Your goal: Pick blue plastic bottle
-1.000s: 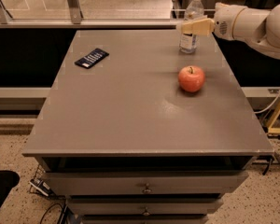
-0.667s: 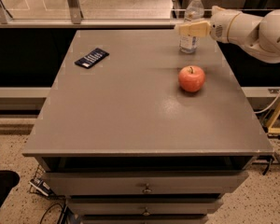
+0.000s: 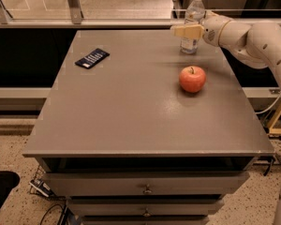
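Note:
The blue plastic bottle (image 3: pixel 195 12) is slim and clear with a white cap. It stands upright at the far right of the grey table (image 3: pixel 131 111). My gripper (image 3: pixel 185 31) reaches in from the right on a white arm (image 3: pixel 253 36). It is at the bottle's mid-height, and its cream-coloured tip crosses in front of the label. Only the bottle's top and base show around it.
A red apple (image 3: pixel 192 78) sits on the table just in front of the bottle. A flat dark blue packet (image 3: pixel 92 58) lies at the far left. A glass railing runs behind the table. Drawers sit under the table's front edge.
My gripper has moved a little to the left and down, further across the front of the bottle. The bottle, apple and packet have not moved.

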`<state>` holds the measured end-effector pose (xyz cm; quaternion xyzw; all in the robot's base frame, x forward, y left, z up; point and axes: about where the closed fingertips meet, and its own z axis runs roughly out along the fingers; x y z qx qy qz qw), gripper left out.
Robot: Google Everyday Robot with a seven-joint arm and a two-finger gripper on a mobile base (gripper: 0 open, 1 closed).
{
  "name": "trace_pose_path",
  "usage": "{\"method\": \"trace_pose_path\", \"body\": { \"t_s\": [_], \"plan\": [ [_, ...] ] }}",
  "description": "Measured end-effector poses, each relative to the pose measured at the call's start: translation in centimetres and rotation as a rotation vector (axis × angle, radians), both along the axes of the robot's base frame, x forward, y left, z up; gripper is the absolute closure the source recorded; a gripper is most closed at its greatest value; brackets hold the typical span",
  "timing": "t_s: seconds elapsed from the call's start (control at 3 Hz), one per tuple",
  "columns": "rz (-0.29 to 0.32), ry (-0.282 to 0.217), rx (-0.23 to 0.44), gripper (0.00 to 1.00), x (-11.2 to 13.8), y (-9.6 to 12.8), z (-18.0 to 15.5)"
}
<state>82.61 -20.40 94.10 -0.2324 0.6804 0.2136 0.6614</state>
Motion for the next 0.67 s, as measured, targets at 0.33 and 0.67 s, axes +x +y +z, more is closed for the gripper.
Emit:
{"method": "trace_pose_path", "body": {
  "t_s": [0.33,0.67],
  "plan": [
    [-0.011,-0.007,0.024,0.16,1.03,0.14,-0.80],
    [-0.009,-0.007,0.027,0.41,1.22,0.45,-0.96]
  ]
}}
